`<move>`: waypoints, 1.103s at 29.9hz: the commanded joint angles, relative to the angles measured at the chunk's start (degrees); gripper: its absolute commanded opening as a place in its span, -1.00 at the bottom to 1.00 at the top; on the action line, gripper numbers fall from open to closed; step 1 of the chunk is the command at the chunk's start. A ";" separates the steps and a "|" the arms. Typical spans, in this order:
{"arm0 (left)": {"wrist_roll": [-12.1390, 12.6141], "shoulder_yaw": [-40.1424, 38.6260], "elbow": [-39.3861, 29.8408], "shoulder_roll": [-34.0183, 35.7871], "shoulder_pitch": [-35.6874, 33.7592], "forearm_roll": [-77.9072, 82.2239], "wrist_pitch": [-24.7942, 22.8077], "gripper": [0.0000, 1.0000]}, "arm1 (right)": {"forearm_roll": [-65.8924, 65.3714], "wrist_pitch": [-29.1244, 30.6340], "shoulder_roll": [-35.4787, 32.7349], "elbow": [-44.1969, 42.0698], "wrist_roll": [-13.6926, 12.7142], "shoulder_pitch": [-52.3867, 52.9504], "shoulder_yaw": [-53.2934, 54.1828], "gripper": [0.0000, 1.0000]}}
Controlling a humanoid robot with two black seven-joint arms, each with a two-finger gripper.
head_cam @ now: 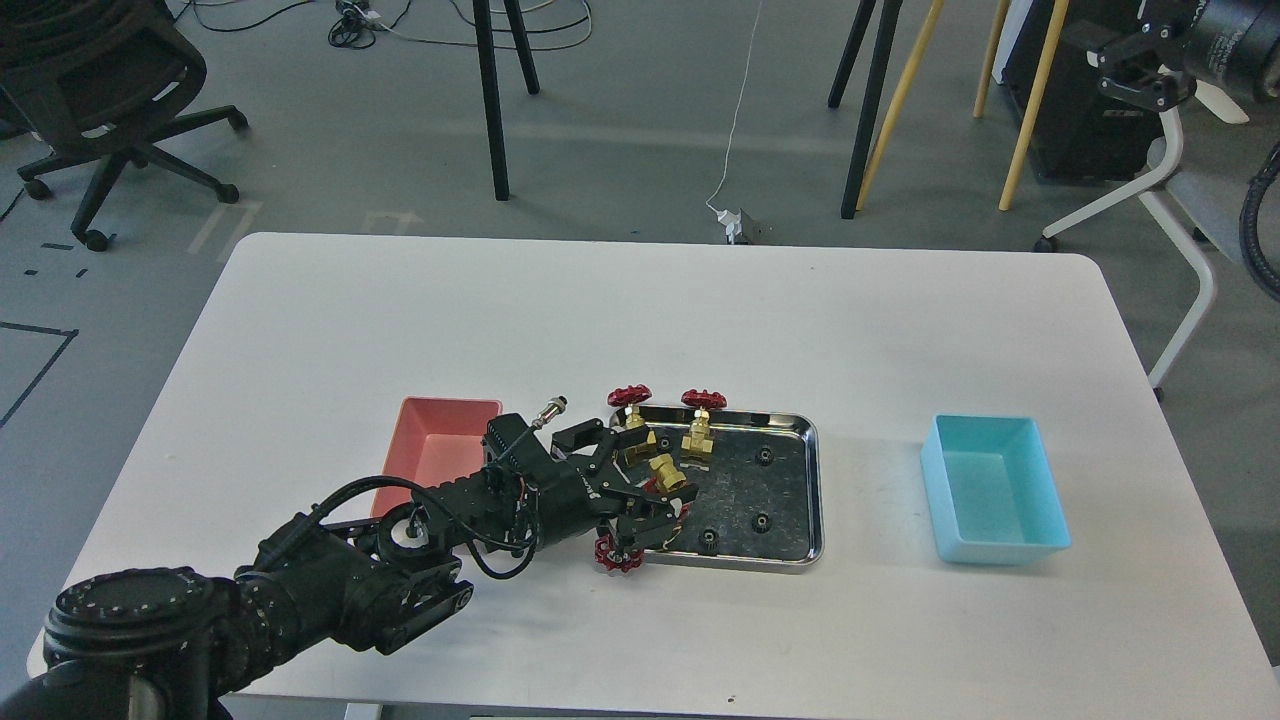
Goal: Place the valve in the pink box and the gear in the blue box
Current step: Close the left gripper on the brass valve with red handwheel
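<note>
Four brass valves with red handwheels stand at the left end of the steel tray (816, 480): two at the back (630, 398) (703, 400), one in the middle (667, 470), and one at the front left, showing only its red wheel (612, 553). Four black gears (765, 457) (762, 522) (708, 540) lie on the tray floor. My left gripper (645, 487) is low over the tray's left end, fingers spread around the middle and front-left valves. The pink box (440, 445) is left of the tray, the blue box (995, 490) to the right; both look empty. My right gripper (1140, 65) is raised at the top right, off the table.
The white table (640, 310) reaches well behind the boxes. My left forearm (330, 585) lies across the pink box's front end. Chair, tripod legs and cables stand on the floor beyond the table.
</note>
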 commanded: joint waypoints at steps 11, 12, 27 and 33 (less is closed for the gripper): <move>-0.01 2.94 0.26 0.00 -0.16 0.42 -0.01 0.25 | -2.36 0.00 0.32 -0.48 0.09 -0.36 -0.08 0.98; -0.01 3.02 0.26 0.00 -0.16 0.51 -0.01 0.14 | -2.36 0.00 0.32 -0.74 0.09 -0.44 -0.08 0.98; -0.01 2.94 0.17 0.00 0.01 0.25 -0.01 -0.89 | -2.44 0.00 0.50 -1.36 0.27 -0.62 -1.58 0.98; -0.01 2.41 -0.97 0.00 -0.60 -0.19 -0.01 -0.90 | -2.44 0.00 0.59 -2.24 0.27 -0.62 -1.66 0.98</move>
